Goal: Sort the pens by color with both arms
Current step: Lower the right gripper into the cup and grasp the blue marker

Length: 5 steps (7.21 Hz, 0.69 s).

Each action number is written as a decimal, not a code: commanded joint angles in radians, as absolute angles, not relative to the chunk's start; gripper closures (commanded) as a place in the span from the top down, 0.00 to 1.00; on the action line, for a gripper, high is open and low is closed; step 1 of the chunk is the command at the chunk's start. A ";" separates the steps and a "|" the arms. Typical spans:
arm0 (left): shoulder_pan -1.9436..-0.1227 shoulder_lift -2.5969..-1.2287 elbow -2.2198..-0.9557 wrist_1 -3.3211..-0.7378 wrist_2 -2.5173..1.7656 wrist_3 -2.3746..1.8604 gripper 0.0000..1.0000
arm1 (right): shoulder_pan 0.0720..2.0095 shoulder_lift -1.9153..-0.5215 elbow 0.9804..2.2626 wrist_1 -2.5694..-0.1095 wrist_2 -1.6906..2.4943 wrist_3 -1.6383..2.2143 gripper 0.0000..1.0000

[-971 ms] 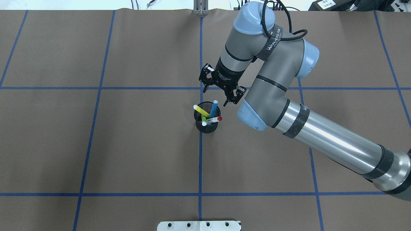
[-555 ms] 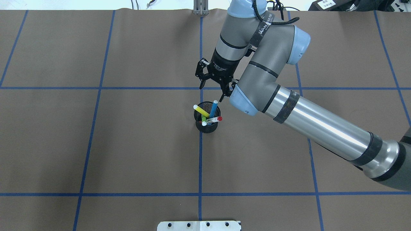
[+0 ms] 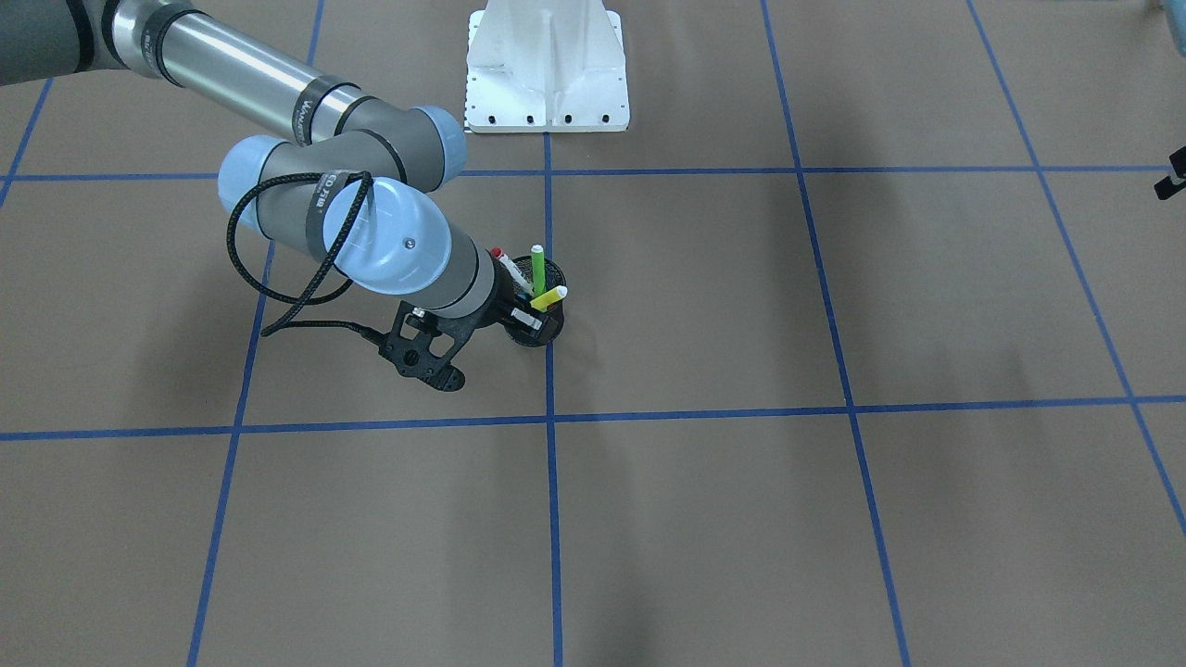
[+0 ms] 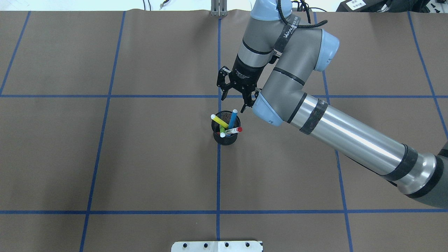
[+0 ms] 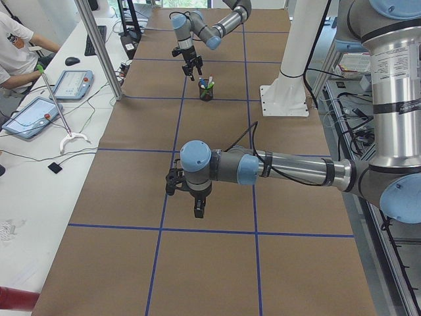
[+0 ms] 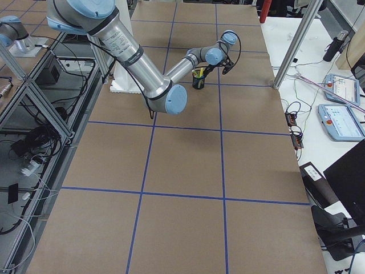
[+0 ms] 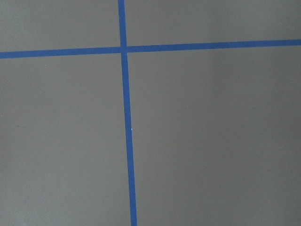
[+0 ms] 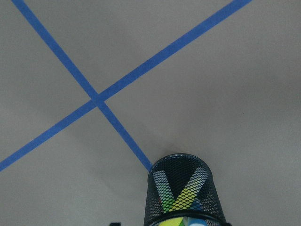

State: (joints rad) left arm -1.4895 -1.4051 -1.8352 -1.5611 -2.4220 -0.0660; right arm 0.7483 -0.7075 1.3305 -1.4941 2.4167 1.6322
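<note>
the four pens [image 4: 219, 120] stand bunched in the mesh cup [image 4: 226, 139] at mid-table. the blue pen [image 4: 232, 119] leans its top toward the right gripper [image 4: 233, 103], which hangs spread and empty just past the far rim. the left gripper [image 5: 187, 197] sits well apart, and i can't tell how its jaws stand.
</note>
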 commanded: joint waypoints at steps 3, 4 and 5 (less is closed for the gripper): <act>-1.489 -1.404 -1.835 -1.568 -2.425 -0.066 1.00 | 0.735 -0.719 1.335 -1.494 2.421 1.632 0.69; -1.489 -1.404 -1.835 -1.568 -2.425 -0.066 1.00 | 0.733 -0.721 1.336 -1.494 2.424 1.632 0.69; -1.489 -1.404 -1.835 -1.568 -2.425 -0.066 1.00 | 0.732 -0.726 1.338 -1.494 2.425 1.632 0.69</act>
